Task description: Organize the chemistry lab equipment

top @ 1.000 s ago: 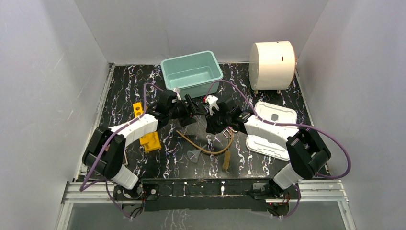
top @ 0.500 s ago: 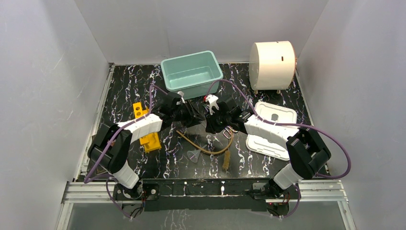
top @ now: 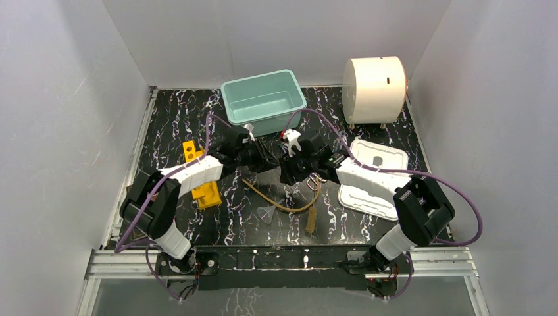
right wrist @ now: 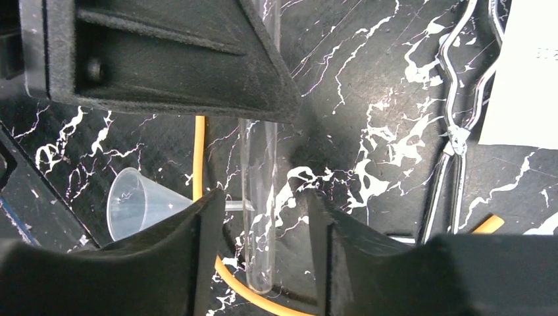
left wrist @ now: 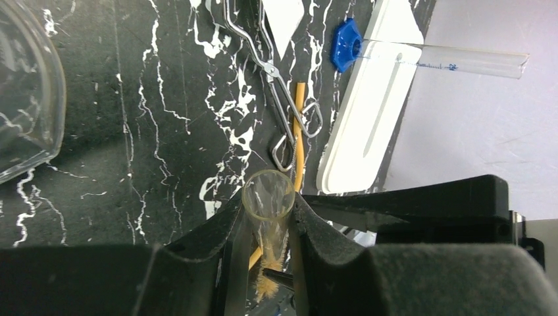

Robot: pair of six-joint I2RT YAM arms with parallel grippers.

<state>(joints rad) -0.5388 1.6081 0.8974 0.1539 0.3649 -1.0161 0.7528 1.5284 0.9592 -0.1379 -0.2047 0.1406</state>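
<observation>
Holding a glass tube [left wrist: 268,195] between our two hands.
Our left hand [left wrist: 267,209] pinches the tube tight near its open end. Our right hand [right wrist: 262,197] is open, with the same tube between its fingers, not touching them.

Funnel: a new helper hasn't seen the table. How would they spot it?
From the teal bin at the back, come forward to the curved tan tube. The funnel lies just in front of it: a small clear cone, unlike the brown brush to its right.
</observation>
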